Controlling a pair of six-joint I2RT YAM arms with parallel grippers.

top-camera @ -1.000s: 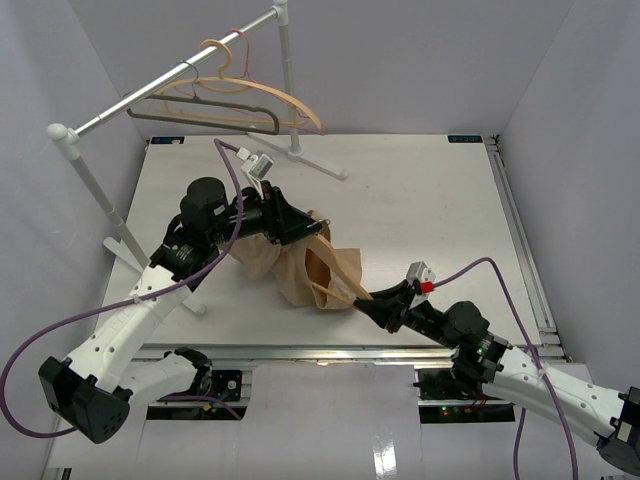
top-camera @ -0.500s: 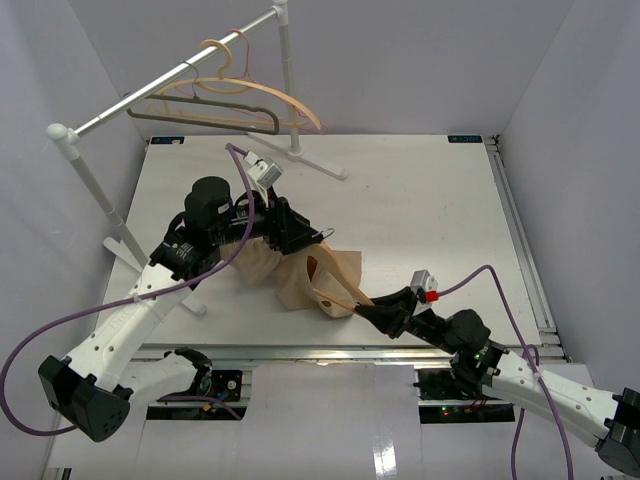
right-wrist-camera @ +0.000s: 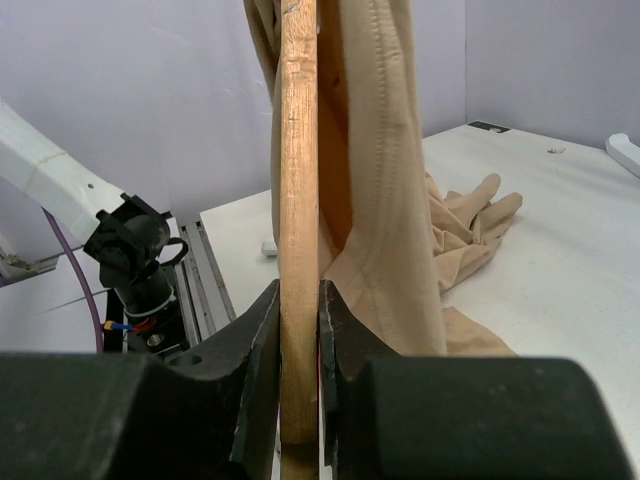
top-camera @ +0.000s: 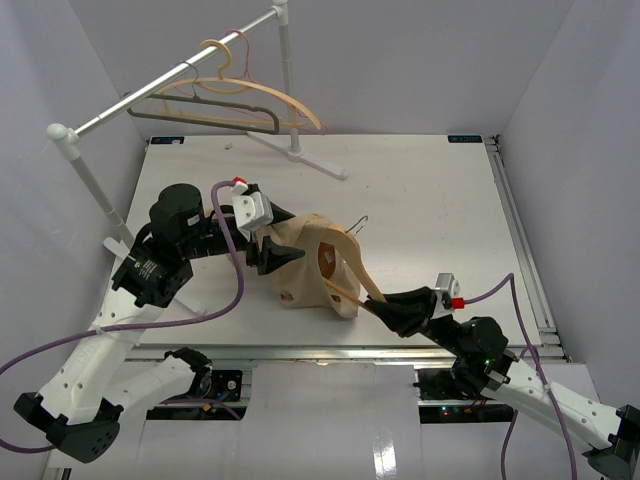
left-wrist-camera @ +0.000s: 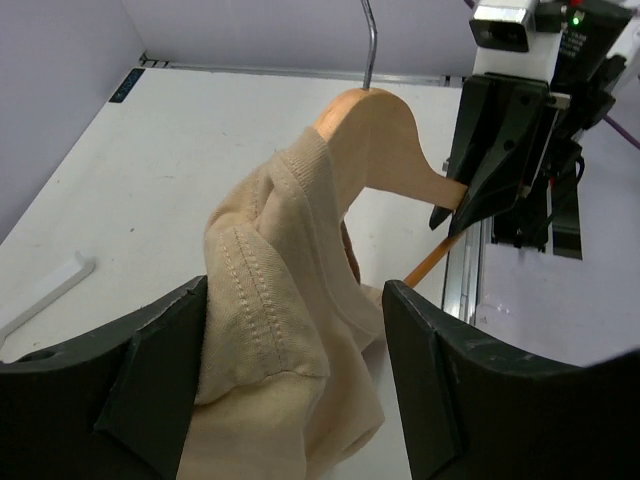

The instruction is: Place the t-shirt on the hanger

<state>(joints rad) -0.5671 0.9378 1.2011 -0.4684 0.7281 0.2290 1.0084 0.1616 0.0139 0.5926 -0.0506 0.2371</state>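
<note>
The tan-beige t-shirt (top-camera: 305,275) hangs bunched over one shoulder of the light wooden hanger (top-camera: 347,252), whose silver wire hook (top-camera: 358,225) points to the far side. My right gripper (top-camera: 387,306) is shut on the end of the hanger's near arm and holds it tilted above the table. In the right wrist view the gripper (right-wrist-camera: 298,300) clamps the wood of the hanger (right-wrist-camera: 298,180), with the t-shirt (right-wrist-camera: 390,200) draped beside it. My left gripper (top-camera: 282,256) is open at the shirt's left side. In the left wrist view the gripper (left-wrist-camera: 295,300) has the t-shirt (left-wrist-camera: 280,300) loose between its wide jaws, below the hanger (left-wrist-camera: 385,140).
A white rail rack (top-camera: 180,75) stands at the back left, with a dark grey hanger (top-camera: 215,118) and a wooden hanger with a tan hook (top-camera: 270,95) on it. Its foot (top-camera: 300,155) rests on the white table (top-camera: 430,210). A metal rail (top-camera: 525,250) runs along the right edge.
My left gripper has let go of the shirt, opened and drawn back to the left. My right gripper has pulled slightly right; the hanger now stands up more, its hook clear of the shirt.
</note>
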